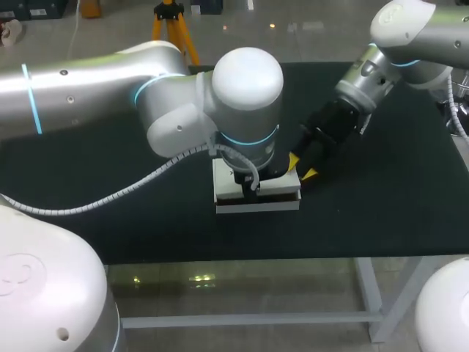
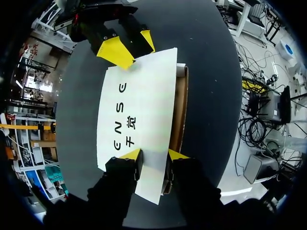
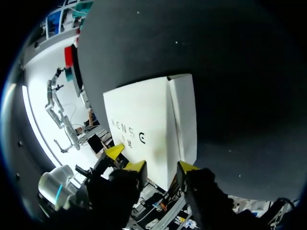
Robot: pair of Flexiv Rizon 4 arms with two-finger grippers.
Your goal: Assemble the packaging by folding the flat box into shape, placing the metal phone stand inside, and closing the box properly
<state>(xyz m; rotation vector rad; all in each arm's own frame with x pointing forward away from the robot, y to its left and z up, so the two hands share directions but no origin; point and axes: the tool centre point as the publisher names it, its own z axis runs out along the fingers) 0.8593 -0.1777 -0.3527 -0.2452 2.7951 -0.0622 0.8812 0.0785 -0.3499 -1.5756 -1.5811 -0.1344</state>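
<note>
The white box [image 1: 229, 189] lies mid-tabletop [image 1: 381, 198], its lid [image 2: 139, 110] lowered but not seated along one long edge. My left pincer [image 2: 153, 155] stands part-open over one end of the lid, holding nothing. My right pincer [image 3: 160, 167], also part-open and empty, is at the other end. If I press unevenly, I'd expect the lid to crease or the box to skid.

box [image 1: 272, 196] partly hidden, under left arm [image 1: 176, 103]

Dark-topped table [image 1: 381, 205] on a pale frame. Directly on it, slightly toward 6 o'clock from centre, a white cardboard box [image 1: 275, 196], brown inside.
</note>
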